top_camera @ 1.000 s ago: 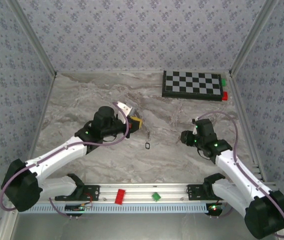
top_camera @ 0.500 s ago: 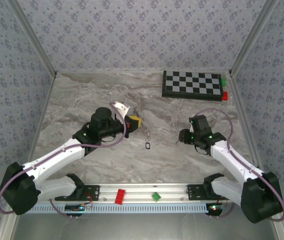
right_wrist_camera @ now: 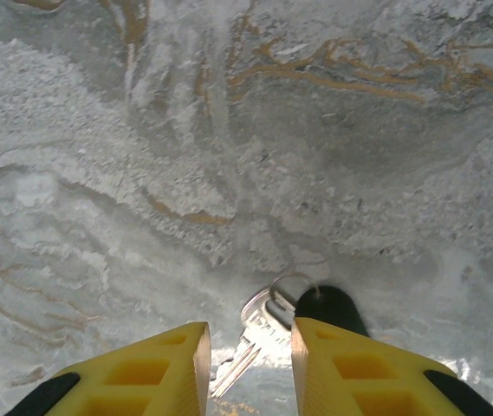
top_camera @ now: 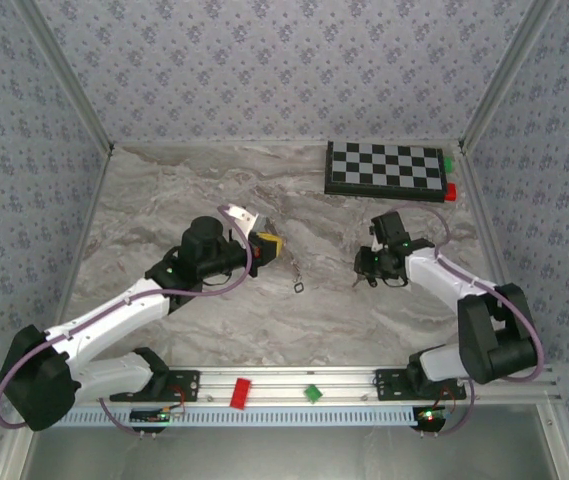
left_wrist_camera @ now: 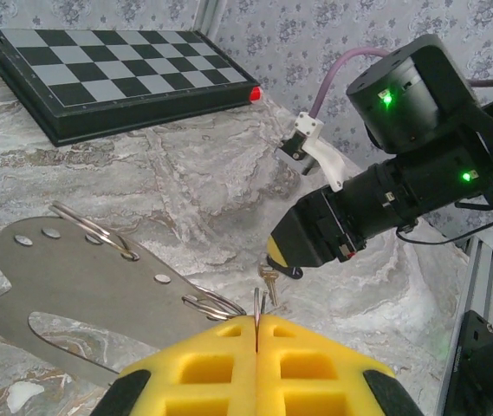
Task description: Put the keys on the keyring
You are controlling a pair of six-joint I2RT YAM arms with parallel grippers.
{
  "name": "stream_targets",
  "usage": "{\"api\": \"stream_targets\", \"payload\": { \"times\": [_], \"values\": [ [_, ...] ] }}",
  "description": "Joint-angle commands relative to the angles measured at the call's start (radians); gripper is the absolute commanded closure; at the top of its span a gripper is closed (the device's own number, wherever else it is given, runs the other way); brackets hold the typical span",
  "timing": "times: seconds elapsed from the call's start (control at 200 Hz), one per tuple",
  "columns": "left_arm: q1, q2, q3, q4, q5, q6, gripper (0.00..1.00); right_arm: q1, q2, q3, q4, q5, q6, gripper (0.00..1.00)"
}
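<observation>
Silver keys (right_wrist_camera: pixel 262 336) on a small wire loop lie flat on the marble beside a black oblong head (right_wrist_camera: pixel 331 308). My right gripper (right_wrist_camera: pixel 248 348) is lowered over them, its yellow fingers (right_wrist_camera: pixel 164 368) apart on either side. From the left wrist view the same keys (left_wrist_camera: pixel 269 283) show under the right gripper (left_wrist_camera: pixel 282 256). My left gripper (left_wrist_camera: pixel 256 321) is shut on the keyring (left_wrist_camera: pixel 256 303), a thin metal loop seen edge-on. In the top view the left gripper (top_camera: pixel 272 243) and right gripper (top_camera: pixel 362 272) face each other, with a small dark piece (top_camera: pixel 297 287) hanging from the left gripper between them.
A grey metal plate (left_wrist_camera: pixel 73 277) carrying split rings lies left of the left jaws. A checkered board (top_camera: pixel 384 168) sits at the back right with a green block (top_camera: pixel 448 162) and a red block (top_camera: pixel 451 192). Side walls enclose the table.
The right arm has swung its gripper left and farther out, down over the keys, and its fingers have narrowed. The left gripper has stayed shut and almost still.
</observation>
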Motion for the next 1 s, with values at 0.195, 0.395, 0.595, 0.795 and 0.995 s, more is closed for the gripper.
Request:
{"api": "stream_targets", "payload": {
  "times": [0.195,0.395,0.595,0.795,0.995],
  "values": [
    [-0.003,-0.030,-0.002,0.047,-0.008,-0.010,1.00,-0.024,0.102,0.078,-0.045,0.010,-0.019,0.70],
    [-0.003,-0.031,-0.003,0.047,-0.011,-0.011,1.00,0.005,0.174,0.109,-0.037,-0.008,-0.004,0.69],
    [-0.004,-0.031,-0.001,0.046,-0.012,-0.011,1.00,0.043,0.225,0.132,-0.040,-0.020,0.005,0.71],
    [-0.003,-0.025,-0.002,0.047,-0.012,-0.014,1.00,0.121,0.221,0.141,-0.034,-0.023,0.029,0.72],
    [-0.003,-0.030,-0.002,0.048,-0.012,-0.016,1.00,0.262,0.178,0.187,-0.057,-0.001,-0.021,0.72]
  ]
}}
